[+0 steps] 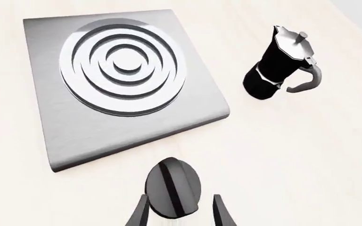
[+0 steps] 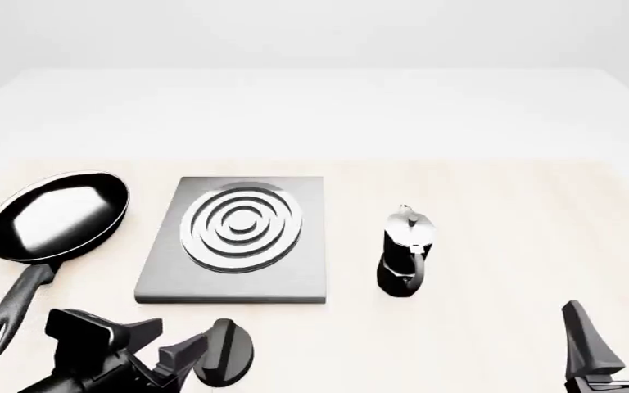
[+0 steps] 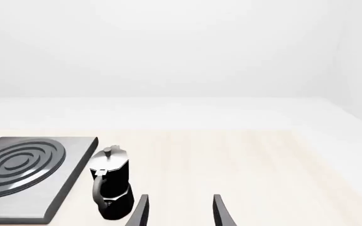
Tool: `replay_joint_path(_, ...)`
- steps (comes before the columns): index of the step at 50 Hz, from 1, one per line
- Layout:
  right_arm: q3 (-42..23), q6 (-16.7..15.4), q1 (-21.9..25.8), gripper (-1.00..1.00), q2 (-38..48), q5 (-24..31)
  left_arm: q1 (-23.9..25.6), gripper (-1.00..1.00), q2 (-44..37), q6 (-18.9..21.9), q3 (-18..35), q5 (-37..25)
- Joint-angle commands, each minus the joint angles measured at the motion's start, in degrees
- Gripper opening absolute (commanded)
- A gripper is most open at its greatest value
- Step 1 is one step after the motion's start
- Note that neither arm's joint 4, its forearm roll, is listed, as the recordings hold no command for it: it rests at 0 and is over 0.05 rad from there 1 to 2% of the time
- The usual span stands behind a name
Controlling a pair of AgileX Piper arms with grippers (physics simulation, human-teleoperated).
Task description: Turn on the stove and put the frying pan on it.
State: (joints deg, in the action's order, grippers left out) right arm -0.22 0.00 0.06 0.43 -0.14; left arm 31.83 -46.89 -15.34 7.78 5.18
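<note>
You are looking at a bare simulated kitchen mock-up: a pale wooden surface (image 2: 490,246) carrying a stove (image 2: 238,241), frying pan (image 2: 58,214) and moka pot (image 2: 406,254), white void surrounding.

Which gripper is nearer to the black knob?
Left. The left gripper is just short of the knob, its fingers not yet around it. The right gripper is far off, past the moka pot, holding nothing.

Flat, bright, even render lighting, no clear source direction, backdrop blown near white. Shadows almost nil, only faint contact shading under the stove plate (image 2: 235,278) and moka pot (image 2: 405,262). Frying pan (image 2: 56,216) interior shows a broad white reflection. Burner rings (image 1: 123,66) glint softly. Slightly soft, no edge distortion
</note>
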Motion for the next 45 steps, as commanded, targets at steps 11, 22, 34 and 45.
replay_joint_path(11,0.0,0.0,0.0,1.0,0.0,0.0,3.4,1.0,-5.2,-1.8,-1.4,3.9)
replay_joint_path(22,0.0,0.0,0.0,1.0,0.0,0.0,5.0,1.0,-7.9,-2.2,-1.8,5.9)
replay_joint_path(34,0.0,0.0,0.0,1.0,0.0,0.0,4.9,1.0,-10.5,-2.7,-2.8,8.2)
replay_joint_path(45,0.0,0.0,0.0,1.0,0.0,0.0,4.1,1.0,-14.4,-1.7,-2.9,11.5)
